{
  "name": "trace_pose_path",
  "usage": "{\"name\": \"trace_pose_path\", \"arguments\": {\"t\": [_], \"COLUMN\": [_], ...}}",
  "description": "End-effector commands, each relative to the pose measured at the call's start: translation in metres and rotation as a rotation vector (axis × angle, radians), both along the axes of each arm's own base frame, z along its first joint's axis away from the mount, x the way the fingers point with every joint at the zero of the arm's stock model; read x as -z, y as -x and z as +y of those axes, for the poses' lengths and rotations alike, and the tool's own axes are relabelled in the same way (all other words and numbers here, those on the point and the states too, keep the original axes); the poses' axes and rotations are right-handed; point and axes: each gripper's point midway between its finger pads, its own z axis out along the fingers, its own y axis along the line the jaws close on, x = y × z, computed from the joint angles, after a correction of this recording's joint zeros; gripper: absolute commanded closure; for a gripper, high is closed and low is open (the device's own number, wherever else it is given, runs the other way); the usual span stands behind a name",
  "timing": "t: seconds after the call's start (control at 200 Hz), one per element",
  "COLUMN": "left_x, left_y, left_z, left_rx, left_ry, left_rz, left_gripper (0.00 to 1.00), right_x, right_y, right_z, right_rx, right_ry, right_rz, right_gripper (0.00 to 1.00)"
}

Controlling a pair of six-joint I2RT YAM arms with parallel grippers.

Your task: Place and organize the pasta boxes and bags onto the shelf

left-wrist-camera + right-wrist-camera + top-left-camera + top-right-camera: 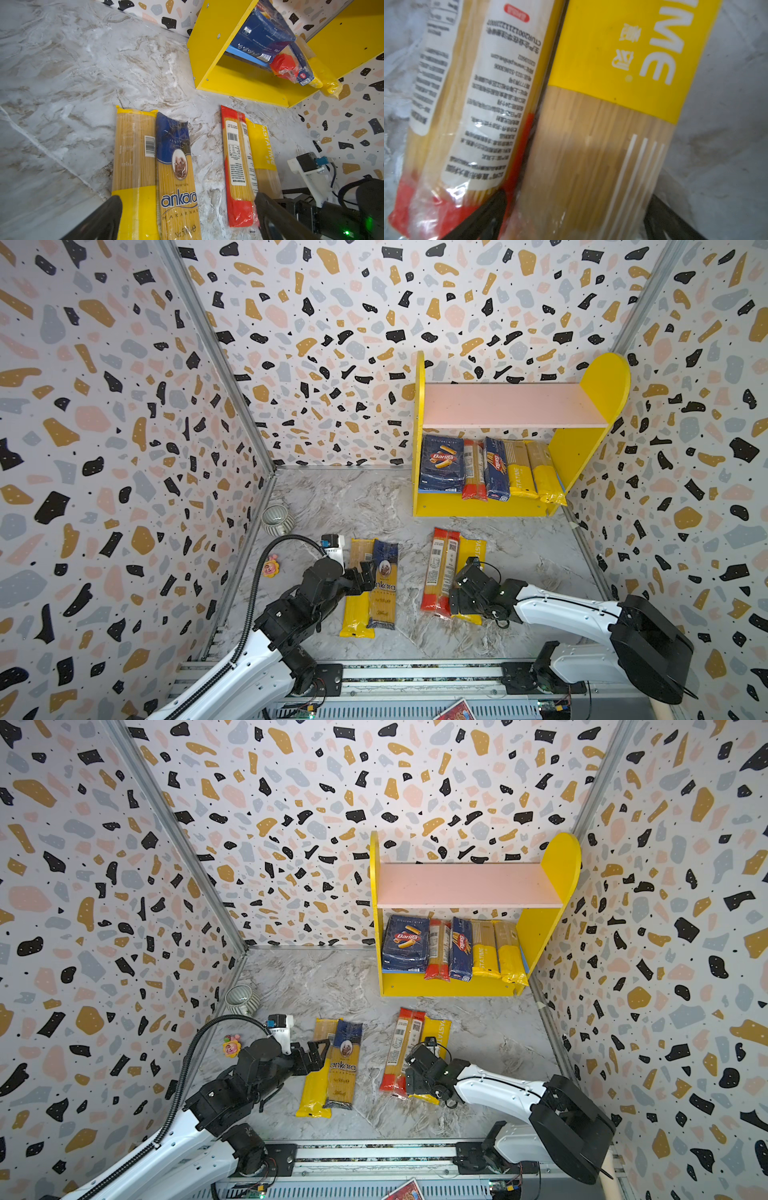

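Observation:
The shelf stands at the back right with its pink upper board bare. Its lower board holds the wide pasta box, a red-orange bag, the narrow pasta box and two yellow bags. On the table lie a yellow bag beside the blue ankara bag, and further right a red-orange bag against another yellow bag. My left gripper hangs open over the left pair. My right gripper is open, its fingers astride the right yellow bag.
A ribbed grey bowl and a small pink toy sit by the left wall. Patterned walls close in on three sides. A metal rail carrying both arm bases runs along the front edge.

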Motion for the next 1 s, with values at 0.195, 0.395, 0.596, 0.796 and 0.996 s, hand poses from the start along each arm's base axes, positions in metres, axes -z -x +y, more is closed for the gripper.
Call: {"name": "trace_pose_path", "arguments": {"t": [0.195, 0.395, 0.596, 0.796, 0.996], "left_x": [-0.022, -0.023, -0.023, -0.021, -0.019], "left_y": [-0.006, -0.009, -0.009, -0.004, -0.003], "left_z": [-0.003, -0.005, -0.006, 0.001, 0.002], "left_rx": [0.006, 0.006, 0.011, 0.003, 0.007], "left_ry": [-0.003, -0.004, -0.002, -0.020, -0.039], "left_rz": [-0.038, -0.036, -0.035, -0.039, -0.042], "left_gripper": [0.00, 0.00, 0.00, 0.01, 0.00], "right_x": [0.032, 0.037, 0.041, 0.038, 0.040], "right_y": [0.022, 0.022, 0.028, 0.033, 0.030], "right_z": [-0.005, -0.005, -0.009, -0.015, -0.024], "right_rx": [-0.007, -0.018, -0.009, 0.020, 0.044], "right_ry": [0.012, 0.031, 0.033, 0.015, 0.082], "right_rz": [0.111, 0.123, 0.146, 0.144, 0.139], "right_gripper": [0.01, 0.01, 0.01, 0.01, 0.01]}}
